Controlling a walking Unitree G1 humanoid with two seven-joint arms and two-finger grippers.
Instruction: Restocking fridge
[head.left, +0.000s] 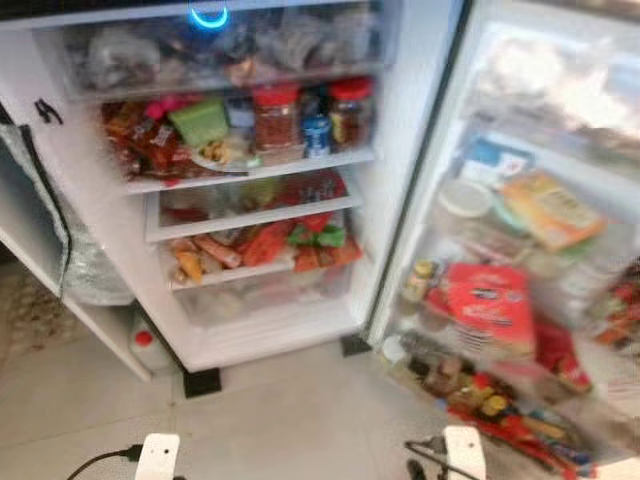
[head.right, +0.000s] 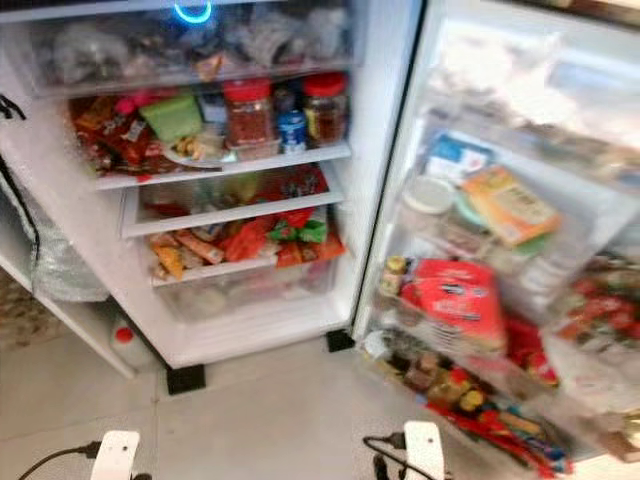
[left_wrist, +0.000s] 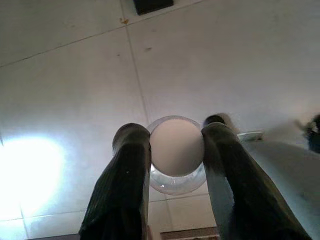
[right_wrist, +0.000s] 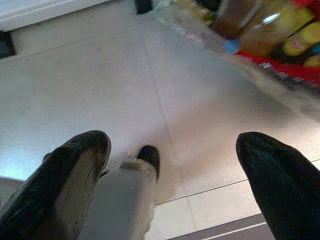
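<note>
Standing right behind it: the left gripper (left_wrist: 172, 150) has its two black fingers pinched on a small round clear-plastic tub with a white lid (left_wrist: 176, 150), held low over the pale tiled floor (left_wrist: 210, 65), well short of the open white fridge (head.left: 400, 150). The right gripper (right_wrist: 172, 160) is spread wide with nothing between its fingers, hovering over the floor just beside the bottom door bin of bottles and jars (right_wrist: 250, 30).

To do this bit well I'd keep the squeeze steady — the tub is round and slick, so it could pop out if the wrist tilts — and lift it level toward the fridge before picking a spot.

Room is tight. The floor in front of the fridge is open, but the shelves are crammed: orange and red snack packets (head.left: 260, 245) on the lower shelves, red-lidded jars (head.left: 277, 115) above. The open door (head.left: 560, 200) to the right of the cabinet is packed too, so swing in clear of its edge — the clear bottom drawer (head.left: 265, 295) looks least full, though it's blurry.
</note>
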